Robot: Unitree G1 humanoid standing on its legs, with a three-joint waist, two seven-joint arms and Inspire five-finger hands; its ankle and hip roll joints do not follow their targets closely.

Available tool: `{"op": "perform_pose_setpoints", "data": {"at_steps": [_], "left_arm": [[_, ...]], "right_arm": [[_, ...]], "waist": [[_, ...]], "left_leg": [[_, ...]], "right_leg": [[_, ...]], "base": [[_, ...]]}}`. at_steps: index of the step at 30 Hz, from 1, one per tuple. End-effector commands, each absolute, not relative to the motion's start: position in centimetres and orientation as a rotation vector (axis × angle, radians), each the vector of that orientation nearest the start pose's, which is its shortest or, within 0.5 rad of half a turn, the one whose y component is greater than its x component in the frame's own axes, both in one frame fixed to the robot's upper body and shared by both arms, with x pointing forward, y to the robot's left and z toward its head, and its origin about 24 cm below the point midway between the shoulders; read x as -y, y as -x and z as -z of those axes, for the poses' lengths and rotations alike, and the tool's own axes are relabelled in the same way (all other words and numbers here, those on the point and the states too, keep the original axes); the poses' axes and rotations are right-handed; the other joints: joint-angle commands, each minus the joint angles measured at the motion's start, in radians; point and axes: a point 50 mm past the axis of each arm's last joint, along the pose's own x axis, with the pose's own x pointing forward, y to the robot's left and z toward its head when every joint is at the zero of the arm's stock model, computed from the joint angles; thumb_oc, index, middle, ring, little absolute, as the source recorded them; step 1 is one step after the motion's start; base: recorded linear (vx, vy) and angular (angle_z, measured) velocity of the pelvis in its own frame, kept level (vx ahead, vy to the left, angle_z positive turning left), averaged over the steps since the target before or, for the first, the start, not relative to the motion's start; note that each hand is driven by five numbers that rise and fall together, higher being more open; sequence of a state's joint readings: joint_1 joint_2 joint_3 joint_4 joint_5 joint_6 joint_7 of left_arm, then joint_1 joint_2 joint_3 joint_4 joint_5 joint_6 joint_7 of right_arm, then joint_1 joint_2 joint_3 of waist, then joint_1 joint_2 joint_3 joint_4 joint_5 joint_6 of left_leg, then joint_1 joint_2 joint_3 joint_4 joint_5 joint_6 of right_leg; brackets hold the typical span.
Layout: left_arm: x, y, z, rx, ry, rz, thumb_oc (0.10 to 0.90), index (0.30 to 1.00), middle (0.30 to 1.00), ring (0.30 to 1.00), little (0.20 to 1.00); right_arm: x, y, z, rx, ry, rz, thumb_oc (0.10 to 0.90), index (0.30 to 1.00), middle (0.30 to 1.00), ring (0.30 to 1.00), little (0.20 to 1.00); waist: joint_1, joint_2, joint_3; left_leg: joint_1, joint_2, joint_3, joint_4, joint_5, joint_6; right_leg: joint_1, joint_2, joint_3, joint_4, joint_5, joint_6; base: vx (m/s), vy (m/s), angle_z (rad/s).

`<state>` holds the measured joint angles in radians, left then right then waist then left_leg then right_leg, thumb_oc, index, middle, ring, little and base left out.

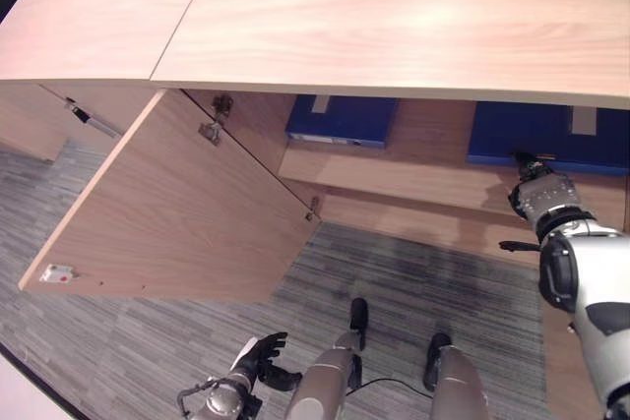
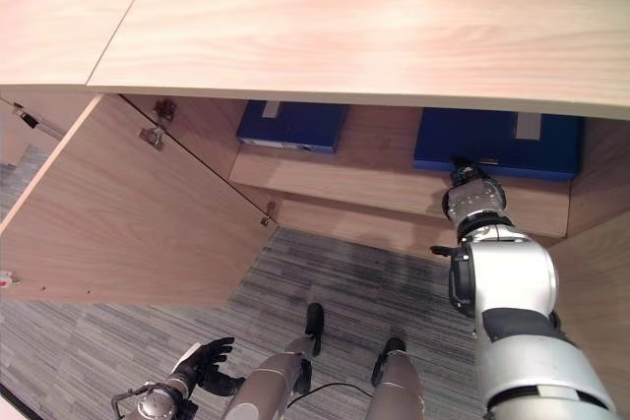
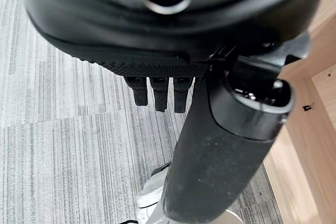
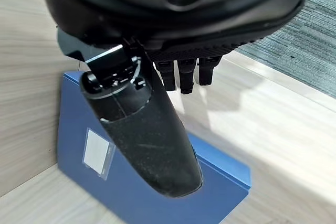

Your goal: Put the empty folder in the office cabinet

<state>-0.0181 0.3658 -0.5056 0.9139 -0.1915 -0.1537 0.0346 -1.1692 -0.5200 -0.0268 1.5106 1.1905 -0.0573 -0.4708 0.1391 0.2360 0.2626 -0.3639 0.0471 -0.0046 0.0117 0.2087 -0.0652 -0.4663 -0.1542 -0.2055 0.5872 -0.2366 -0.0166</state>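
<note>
The flat blue folder (image 4: 157,192) is seen lying on the light wooden cabinet shelf (image 2: 335,179), against the side wall. The right hand (image 4: 178,74) is held just above it, fingers relaxed, gripping nothing. The left hand (image 1: 258,353) hangs loosely open over grey carpet (image 1: 413,282), beside the open cabinet door (image 1: 187,213).

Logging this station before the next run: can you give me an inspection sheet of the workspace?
Surface: wooden cabinet, door swung open, shelf inside.
Job's things: blue folder lying on the shelf under the right robot hand; fingers straight, not gripping.
Clutter: second blue folder further left on the shelf.
Hands: left robot hand low over the carpet, holding nothing.
Cables: thin black cable on the carpet near the robot's feet.
Surroundings: grey striped carpet.
</note>
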Motion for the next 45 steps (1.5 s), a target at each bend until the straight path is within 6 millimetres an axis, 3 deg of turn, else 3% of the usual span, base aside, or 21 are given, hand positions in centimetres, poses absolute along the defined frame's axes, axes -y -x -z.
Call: {"op": "perform_pose_setpoints", "data": {"at_steps": [1,4,7,8,11,14,15,17,20,30,37,38,45], "left_arm": [[-22.0,-17.2,11.9,-0.768,-0.388,0.135,0.800,0.900,0.900,0.900,0.900],[-21.9,-17.0,11.7,-0.753,-0.343,0.122,0.800,0.900,0.900,0.900,0.900],[-21.5,-16.5,11.8,-0.751,-0.294,0.114,0.800,0.900,0.900,0.900,0.900],[-21.6,-16.2,11.9,-0.755,-0.297,0.107,0.800,0.900,0.900,0.900,0.900],[-21.9,-15.9,11.9,-0.754,-0.307,0.100,0.800,0.900,0.900,0.900,0.900],[-22.0,-15.5,12.1,-0.764,-0.321,0.095,0.800,0.900,0.900,0.900,0.900],[-22.0,-15.5,12.2,-0.764,-0.321,0.096,0.800,0.900,0.900,0.900,0.900],[-21.9,-15.4,12.1,-0.759,-0.335,0.113,0.800,0.900,0.900,0.900,0.900],[-21.9,-15.4,12.1,-0.752,-0.352,0.133,0.800,0.900,0.900,0.900,0.900],[-22.5,-16.0,11.3,-0.720,-0.343,0.161,0.800,0.900,0.900,0.900,0.900],[-22.8,-16.0,11.1,-0.716,-0.343,0.200,0.800,0.900,0.900,0.900,0.900],[-23.0,-16.1,10.9,-0.714,-0.341,0.207,0.800,0.900,0.900,0.900,0.900],[-22.6,-16.7,10.5,-0.687,-0.329,0.233,0.800,0.900,0.900,0.900,0.900]], "right_arm": [[29.7,-39.3,-16.7,-0.005,-0.828,0.755,0.800,0.900,0.900,0.900,0.900],[27.0,-39.4,-15.3,0.083,-0.742,0.641,0.800,0.900,0.900,0.900,0.900],[25.8,-37.2,-13.0,0.201,-0.649,0.572,0.800,0.900,0.900,0.900,0.900],[26.2,-36.1,-12.7,0.249,-0.536,0.575,0.400,0.300,0.300,0.300,0.300],[26.3,-34.8,-12.8,0.290,-0.379,0.578,0.400,0.300,0.300,0.300,0.300],[26.6,-33.1,-14.1,0.384,-0.056,0.585,0.400,0.300,0.300,0.300,0.300],[26.6,-33.1,-14.1,0.383,-0.053,0.587,0.400,0.300,0.300,0.300,0.300],[27.0,-32.5,-15.3,0.427,0.186,0.585,0.400,0.300,0.300,0.300,0.300],[27.3,-32.4,-16.4,0.466,0.315,0.593,0.400,0.300,0.300,0.300,0.300],[29.8,-34.6,-18.6,0.379,0.527,0.627,0.400,0.300,0.300,0.300,0.300],[31.5,-36.4,-20.5,0.263,0.730,0.582,0.400,0.300,0.300,0.300,0.300],[32.3,-36.9,-21.1,0.204,0.828,0.575,0.400,0.300,0.300,0.300,0.300],[33.5,-37.2,-20.3,0.058,0.849,0.573,0.400,0.300,0.300,0.300,0.300]], "waist": [[0.010,-0.008,0.006],[-0.008,-0.008,0.020],[-0.033,-0.006,0.037],[-0.043,-0.007,0.043],[-0.054,-0.010,0.046],[-0.073,-0.022,0.053],[-0.073,-0.021,0.053],[-0.081,-0.031,0.056],[-0.084,-0.035,0.058],[-0.061,-0.039,0.057],[-0.034,-0.033,0.056],[-0.024,-0.032,0.058],[-0.001,-0.022,0.065]], "left_leg": [[0.113,0.016,-0.008,0.094,-0.262,-0.036],[0.122,0.021,-0.002,0.074,-0.254,-0.033],[0.130,0.024,0.001,0.056,-0.247,-0.029],[0.132,0.026,-0.002,0.049,-0.244,-0.028],[0.137,0.029,-0.002,0.039,-0.240,-0.026],[0.145,0.033,0.001,0.027,-0.236,-0.024],[0.145,0.033,0.001,0.026,-0.236,-0.024],[0.152,0.035,0.003,0.016,-0.232,-0.023],[0.156,0.037,0.007,0.009,-0.230,-0.021],[0.154,0.035,0.000,-0.004,-0.218,-0.022],[0.145,0.032,-0.006,-0.011,-0.206,-0.028],[0.137,0.032,-0.011,-0.010,-0.202,-0.031],[0.112,0.035,-0.023,-0.001,-0.197,-0.033]], "right_leg": [[0.096,0.036,0.116,-0.165,-0.014,0.108],[0.097,0.039,0.121,-0.182,-0.001,0.109],[0.104,0.041,0.122,-0.204,0.011,0.113],[0.106,0.041,0.120,-0.208,0.015,0.113],[0.106,0.041,0.118,-0.213,0.017,0.115],[0.108,0.042,0.117,-0.224,0.024,0.116],[0.108,0.043,0.117,-0.225,0.024,0.116],[0.109,0.044,0.120,-0.233,0.030,0.119],[0.106,0.044,0.123,-0.235,0.034,0.121],[0.107,0.042,0.119,-0.252,0.048,0.125],[0.098,0.038,0.115,-0.257,0.055,0.128],[0.091,0.035,0.111,-0.254,0.055,0.128],[0.068,0.034,0.102,-0.238,0.050,0.125]], "base": [[-0.01,0.004,-0.06],[-0.02,0.017,-0.06],[-0.01,0.027,-0.05],[0.00,0.000,0.00],[0.00,0.003,-0.01],[0.00,0.001,0.01],[0.00,0.000,0.00],[0.00,0.006,-0.03],[0.00,0.018,-0.09],[0.00,0.004,-0.04],[0.00,0.002,0.01],[0.02,0.007,0.05],[0.01,0.004,0.07]]}}
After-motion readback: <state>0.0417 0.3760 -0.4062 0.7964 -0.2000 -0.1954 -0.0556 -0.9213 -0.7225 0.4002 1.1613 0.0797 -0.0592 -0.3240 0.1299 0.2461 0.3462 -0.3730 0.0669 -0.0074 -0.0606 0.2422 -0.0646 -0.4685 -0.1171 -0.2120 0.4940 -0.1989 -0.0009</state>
